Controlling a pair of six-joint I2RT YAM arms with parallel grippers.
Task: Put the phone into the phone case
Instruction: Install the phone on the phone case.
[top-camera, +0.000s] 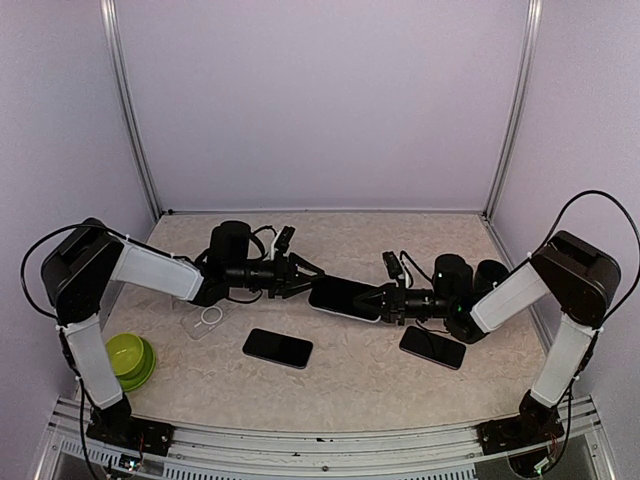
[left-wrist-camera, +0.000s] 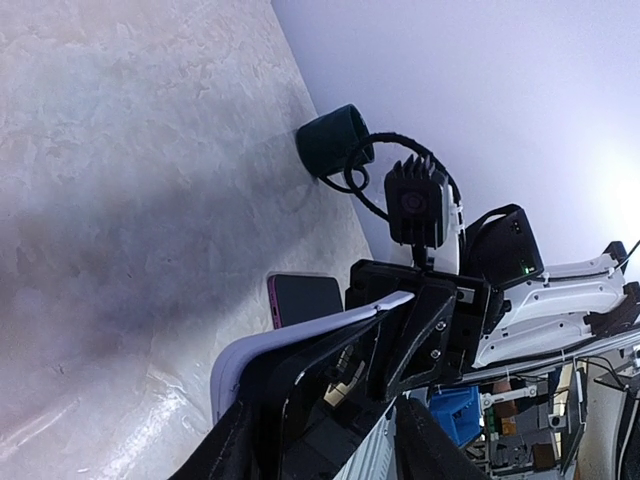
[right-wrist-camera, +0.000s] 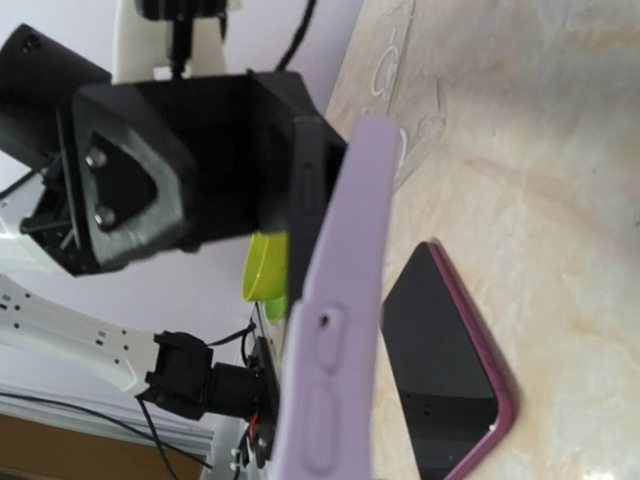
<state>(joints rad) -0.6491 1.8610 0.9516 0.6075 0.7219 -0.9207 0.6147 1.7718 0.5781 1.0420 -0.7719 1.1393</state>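
At near left of marbled table (top-camera: 360, 385): green bowl (top-camera: 130, 358). Mid-table, left spare phone (top-camera: 277, 347) and right spare phone (top-camera: 432, 347), both flat. Beyond, right gripper (top-camera: 374, 302) pinching lilac-edged phone (top-camera: 340, 296) aloft; left gripper (top-camera: 305, 275) spread at other end. Clear case (top-camera: 205, 318) flat under left arm. Lavender walls (top-camera: 320, 100) behind.

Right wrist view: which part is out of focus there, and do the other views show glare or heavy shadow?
Right wrist view: the lilac case, close to the lens, is blurred, while the phone lying behind is sharper. Left wrist view: a broad shadow crosses the table, and the wall glares at the right edge. Top view: even light, sharp.
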